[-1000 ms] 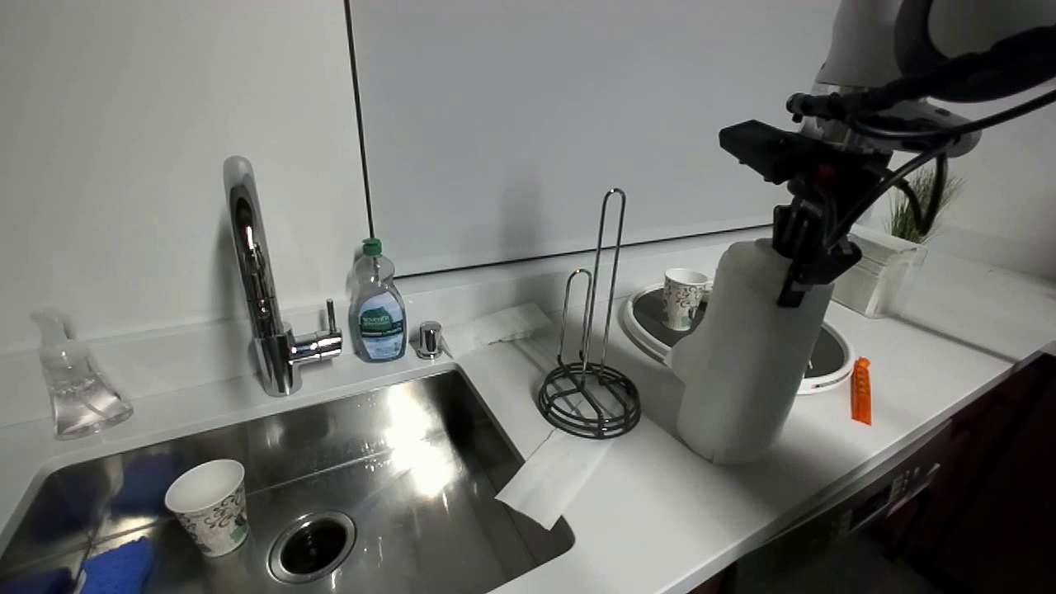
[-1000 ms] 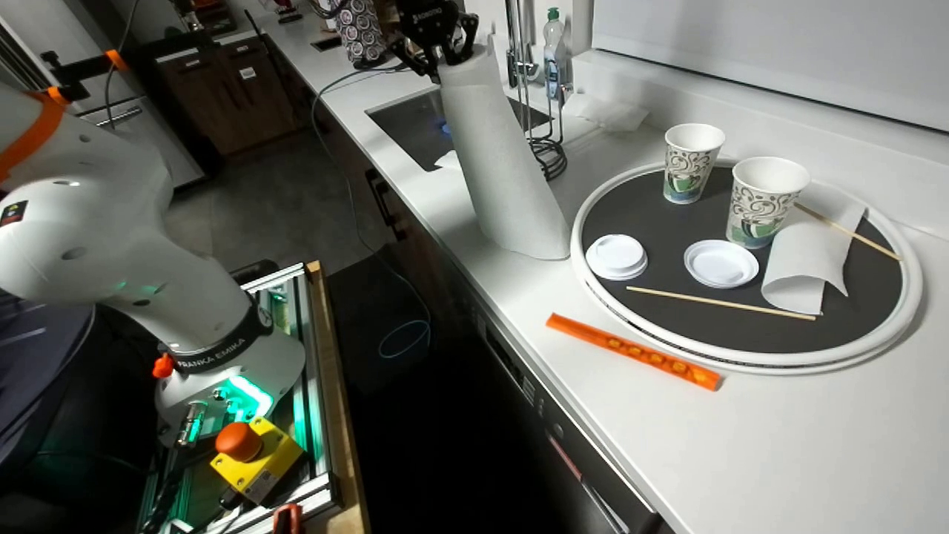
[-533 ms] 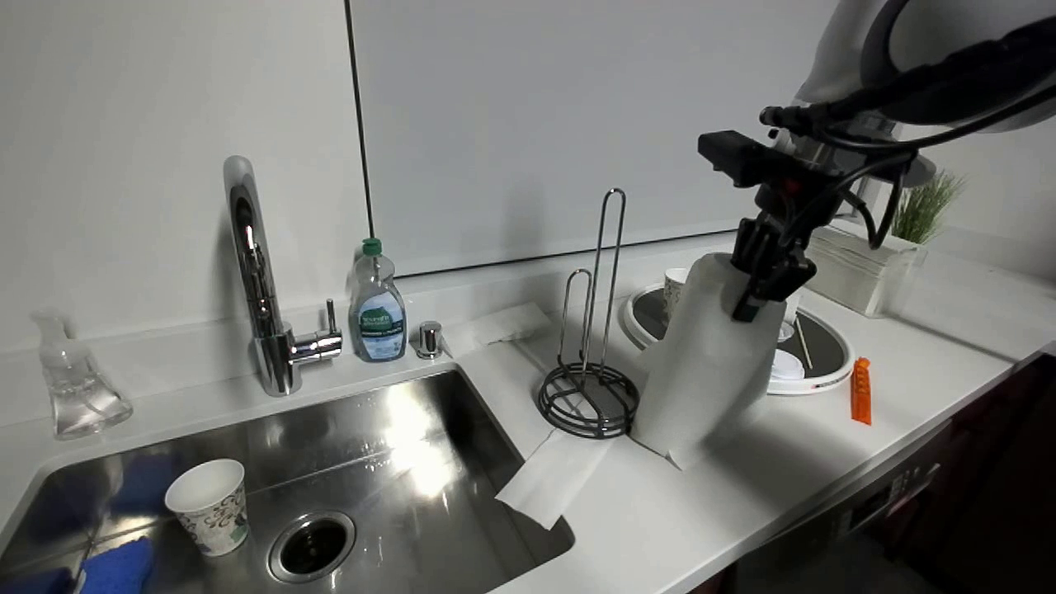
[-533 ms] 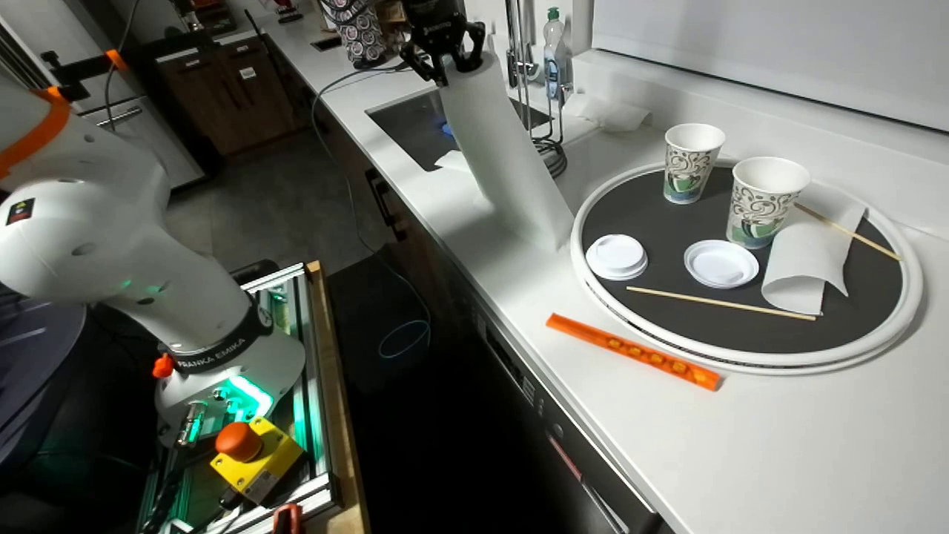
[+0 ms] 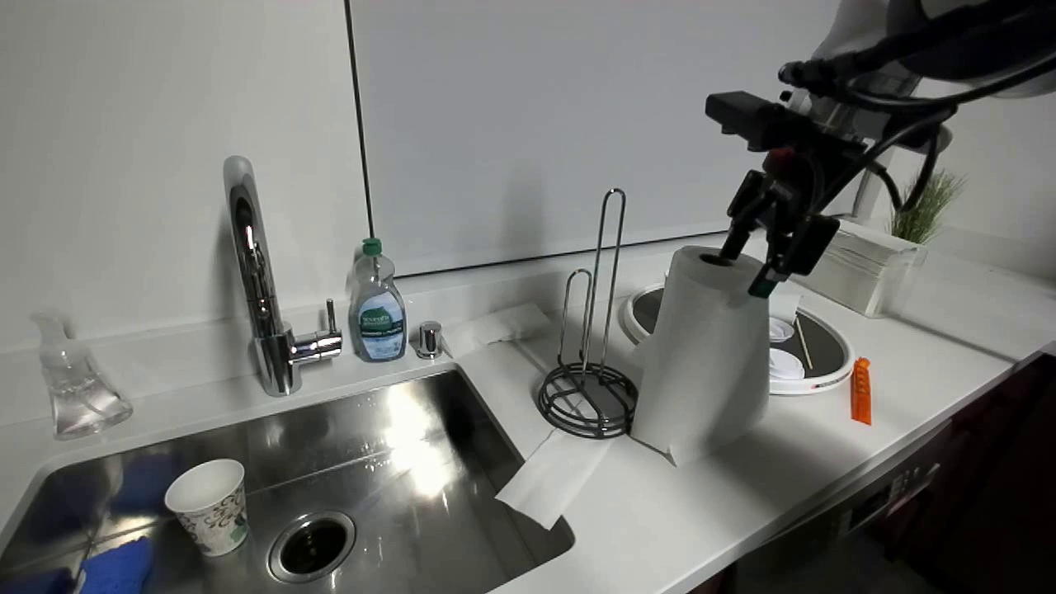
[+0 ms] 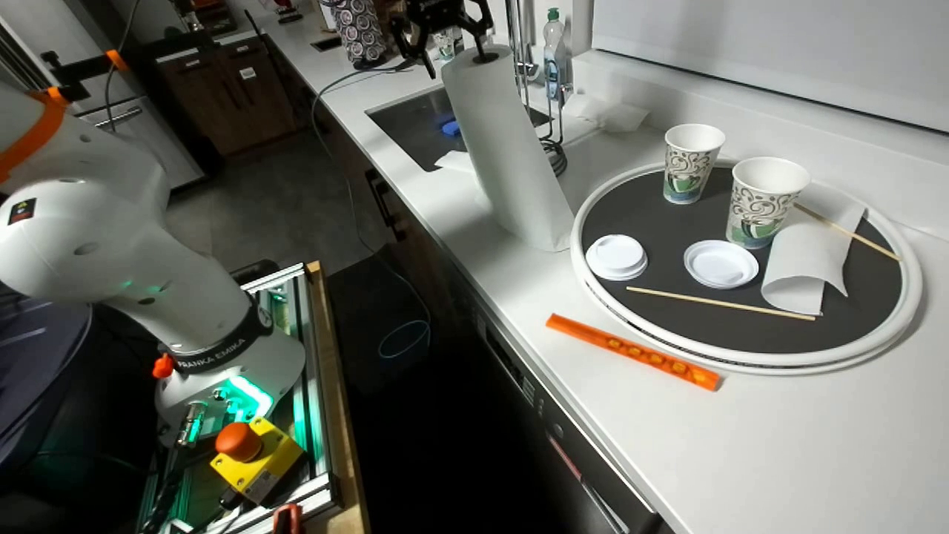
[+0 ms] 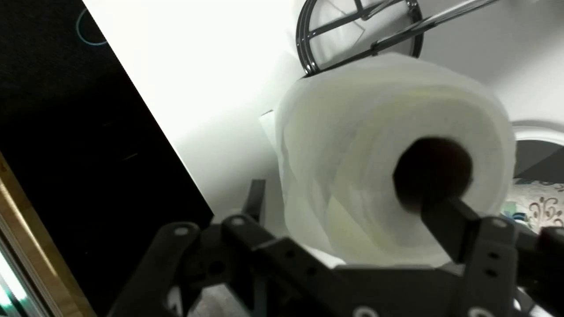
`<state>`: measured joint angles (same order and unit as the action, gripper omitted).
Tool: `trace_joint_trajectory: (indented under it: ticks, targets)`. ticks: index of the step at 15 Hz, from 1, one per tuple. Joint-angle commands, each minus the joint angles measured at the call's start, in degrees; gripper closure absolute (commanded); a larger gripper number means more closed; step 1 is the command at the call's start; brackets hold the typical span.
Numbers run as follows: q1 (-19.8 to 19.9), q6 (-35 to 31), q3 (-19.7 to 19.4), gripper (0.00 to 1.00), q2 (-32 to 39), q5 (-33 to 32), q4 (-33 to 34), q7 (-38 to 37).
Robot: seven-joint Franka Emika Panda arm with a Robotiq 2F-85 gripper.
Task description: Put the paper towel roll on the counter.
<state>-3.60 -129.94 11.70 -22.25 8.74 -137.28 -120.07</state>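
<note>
The white paper towel roll (image 5: 701,363) stands on end on the counter (image 6: 741,445), close beside the wire holder (image 5: 588,404); whether they touch I cannot tell. It looks slightly tilted in an exterior view (image 6: 511,163). My gripper (image 5: 745,268) is at the roll's top with its jaws spread wide. In the wrist view, the right finger (image 7: 449,224) is at the rim of the dark core hole, while the left finger (image 7: 256,198) stands outside the roll with a gap between. How deep the tip reaches into the core is hidden.
Behind the roll lies a round tray (image 6: 913,282) with paper cups (image 6: 693,163), lids (image 6: 615,256) and sticks. An orange strip (image 6: 634,352) rests near the front edge. The sink (image 5: 404,511) holds a cup (image 5: 210,507). A soap bottle (image 5: 379,313) stands by the wall.
In an exterior view the roll has shifted left toward the wire holder and stayed there over the last half second. My gripper, shut on the roll's wall before, has opened and risen slightly.
</note>
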Motion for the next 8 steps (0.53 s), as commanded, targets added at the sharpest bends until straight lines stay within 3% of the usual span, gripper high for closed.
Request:
trace_joint_trajectory:
  ticks: [1, 5, 6, 7, 8]
  targets:
    - [-0.1, 5.1, 0.4, 0.00, -6.7, -2.6, 1.3, 1.8]
    - [0.5, 9.6, 1.1, 0.00, -12.6, -6.1, 4.4, 3.4]
    - [-1.2, 10.5, 0.2, 0.00, -11.2, -5.4, 6.2, 8.4]
    - [0.6, 8.4, 1.2, 0.00, -11.3, -4.7, 4.6, 4.5]
    - [0.4, 9.2, 1.3, 0.00, -12.0, -4.6, 5.3, 6.4]
